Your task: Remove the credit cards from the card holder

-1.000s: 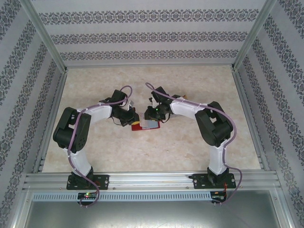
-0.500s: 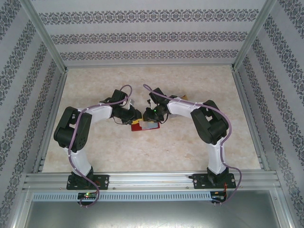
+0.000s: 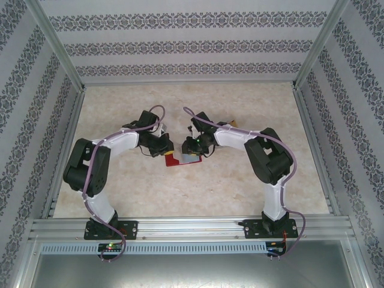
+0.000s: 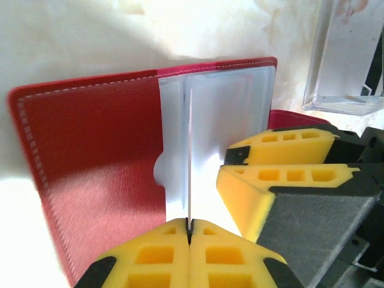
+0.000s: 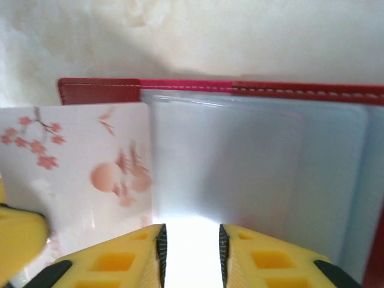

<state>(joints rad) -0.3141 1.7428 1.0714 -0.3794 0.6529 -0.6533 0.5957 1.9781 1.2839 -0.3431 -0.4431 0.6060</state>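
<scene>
Left gripper (image 4: pixel 189 228) clenched on a blossom-print card (image 5: pixel 78 162) at bottom centre; right gripper (image 5: pixel 191 252) slightly parted over the red card holder (image 4: pixel 90 156)

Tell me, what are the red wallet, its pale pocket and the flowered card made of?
Card holder: looks like red leather or faux leather, grained, with pale stitching. Pocket: cloudy, glossy soft plastic. Printed card: thin and stiff, probably plastic, possibly coated paper.

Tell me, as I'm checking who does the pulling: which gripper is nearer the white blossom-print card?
Left. The left gripper is shut on the edge of the blossom-print card; the right gripper sits just beside it, at the clear sleeve of the card holder.
</scene>
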